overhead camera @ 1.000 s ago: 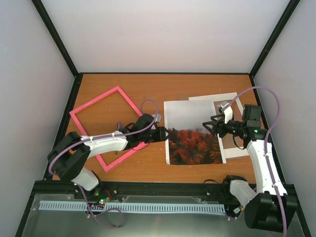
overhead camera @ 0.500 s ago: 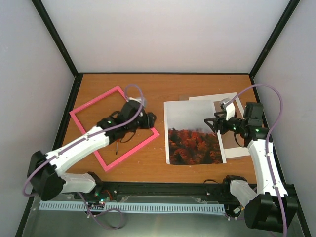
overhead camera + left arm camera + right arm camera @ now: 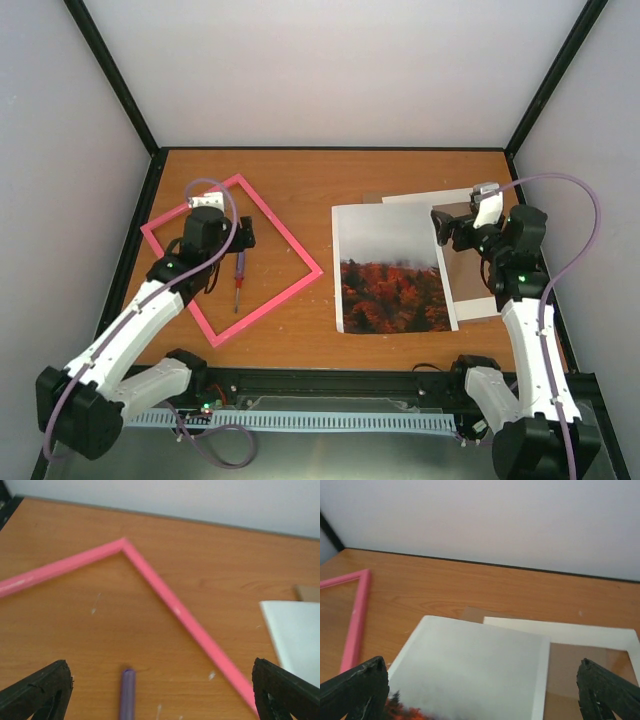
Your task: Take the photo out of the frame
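The photo (image 3: 390, 268) lies flat on the table outside the frame, grey sky at the far end and red-orange trees at the near end; it also shows in the right wrist view (image 3: 470, 665). The pink frame (image 3: 283, 234) lies on the left, with a screwdriver inside it, and its far corner shows in the left wrist view (image 3: 165, 597). My left gripper (image 3: 215, 240) hangs open and empty over the frame's inside (image 3: 160, 695). My right gripper (image 3: 452, 230) is open and empty above the photo's far right corner (image 3: 482, 690).
A red-and-purple-handled screwdriver (image 3: 238, 283) lies inside the frame, and its purple end shows in the left wrist view (image 3: 127, 692). A white mat (image 3: 450, 197) and a brown backing board (image 3: 470, 270) lie under the photo's right side. Grey walls enclose the table.
My left arm has drawn back from the photo's left edge to over the frame's far left part. My right gripper has moved back from the photo toward the far right.
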